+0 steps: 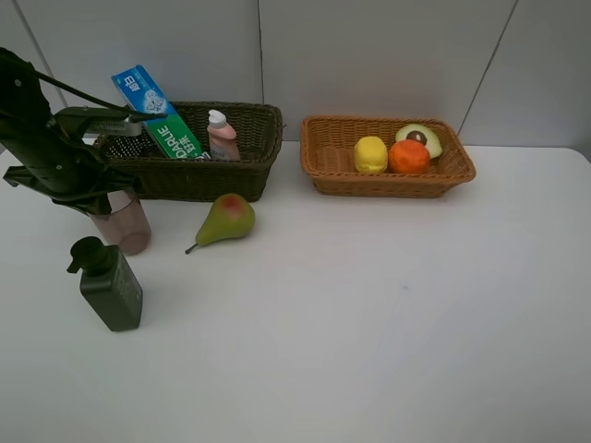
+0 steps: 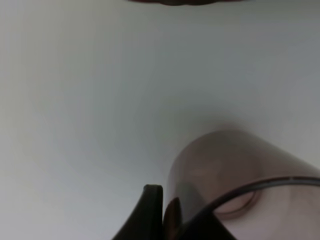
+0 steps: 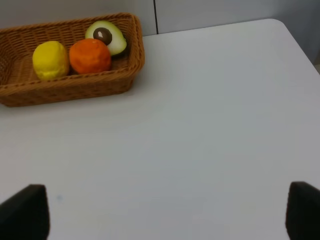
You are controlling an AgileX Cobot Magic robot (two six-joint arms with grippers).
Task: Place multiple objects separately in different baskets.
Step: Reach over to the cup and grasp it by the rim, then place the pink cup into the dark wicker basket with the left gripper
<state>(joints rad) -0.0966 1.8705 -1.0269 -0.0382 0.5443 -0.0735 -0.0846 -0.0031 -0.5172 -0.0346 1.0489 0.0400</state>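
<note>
My left gripper (image 1: 111, 198) is at the rim of the translucent pink cup (image 1: 132, 228), which stands in front of the dark olive-brown basket (image 1: 249, 171). In the left wrist view the fingers (image 2: 151, 210) pinch the cup's wall (image 2: 235, 170). The toothpaste box (image 1: 157, 113) and small pink bottle (image 1: 222, 137) are in that basket. The pear (image 1: 227, 219) and dark green pump bottle (image 1: 111, 286) are on the table. The tan basket (image 1: 388, 183) holds the lemon (image 1: 370, 154), orange (image 1: 408, 157) and avocado half (image 1: 421, 138). My right gripper (image 3: 162, 215) is open over bare table.
The white table (image 1: 369, 323) ends at a grey wall behind the baskets. Its right edge and rounded far corner (image 3: 280, 25) show in the right wrist view, beyond the tan basket (image 3: 75, 87).
</note>
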